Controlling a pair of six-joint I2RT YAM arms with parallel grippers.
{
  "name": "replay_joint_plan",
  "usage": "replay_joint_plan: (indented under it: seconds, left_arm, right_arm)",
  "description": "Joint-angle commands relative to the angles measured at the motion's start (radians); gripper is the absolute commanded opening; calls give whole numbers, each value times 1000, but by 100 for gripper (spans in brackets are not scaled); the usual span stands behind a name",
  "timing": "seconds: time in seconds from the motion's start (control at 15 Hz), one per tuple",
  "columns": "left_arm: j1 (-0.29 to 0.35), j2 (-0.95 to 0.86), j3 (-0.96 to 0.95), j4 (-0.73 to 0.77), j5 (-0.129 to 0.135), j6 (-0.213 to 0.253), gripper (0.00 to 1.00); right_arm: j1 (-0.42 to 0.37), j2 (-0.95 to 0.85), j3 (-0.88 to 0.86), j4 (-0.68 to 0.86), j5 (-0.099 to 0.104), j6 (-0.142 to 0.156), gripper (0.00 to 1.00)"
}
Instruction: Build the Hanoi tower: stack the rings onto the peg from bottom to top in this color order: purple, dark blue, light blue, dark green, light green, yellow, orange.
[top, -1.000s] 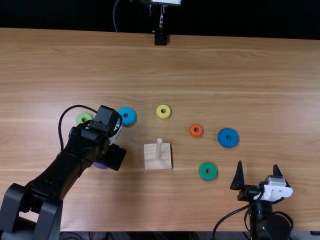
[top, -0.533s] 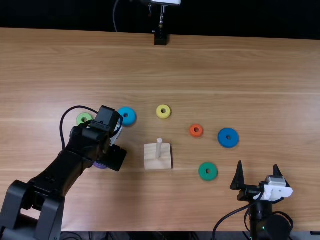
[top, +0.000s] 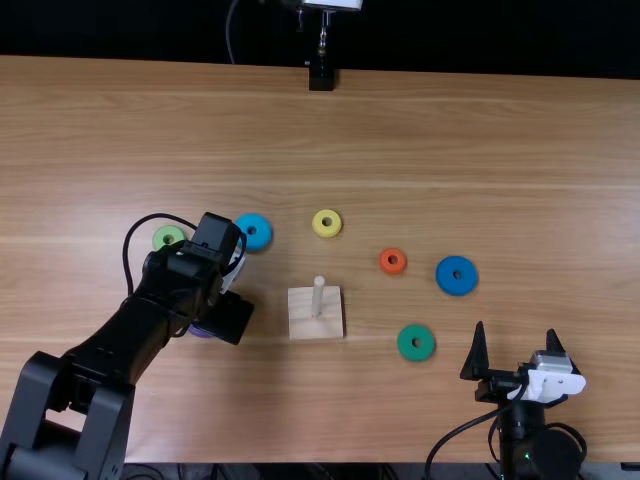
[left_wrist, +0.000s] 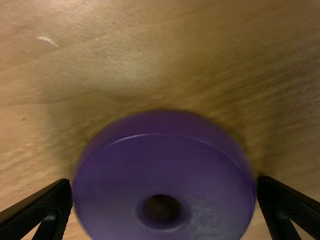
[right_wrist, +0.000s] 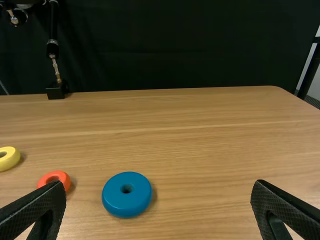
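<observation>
My left gripper (top: 233, 270) stands over the purple ring (top: 201, 331), left of the wooden base (top: 315, 326) with its bare upright peg (top: 318, 295). In the left wrist view, my left gripper (left_wrist: 165, 182) is open, one finger close on either side of the flat purple ring (left_wrist: 165, 170). Open and holding nothing, my right gripper (top: 515, 330) hovers near the front edge; its own wrist view shows the spread gripper (right_wrist: 158, 185). Dark blue (top: 457, 275), orange (top: 393, 261), dark green (top: 416, 342), yellow (top: 327, 223), light blue (top: 255, 232) and light green (top: 168, 237) rings lie apart.
The left forearm (top: 125, 340) stretches over the table's left front part. A black stand foot (top: 321, 78) is at the far edge of the table (top: 450, 130). The light blue and light green rings lie close behind the left gripper.
The left arm has shifted very slightly, its elbow toward the right and far edge. The right arm and the rings have kept their places.
</observation>
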Motion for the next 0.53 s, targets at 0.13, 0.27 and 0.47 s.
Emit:
replay_joint_plan:
  seconds: [0.13,0.27,0.47]
  left_arm:
    - [-13,24,-19,-9,4,-1,100]
    - [-15,24,-19,-1,4,1,90]
    - [-24,20,-25,4,-2,-5,0]
  right_arm:
    - [-10,-12,-11,-23,0,1,100]
    - [-10,-12,-11,-23,0,1,100]
    - [-10,-12,-11,-23,0,1,100]
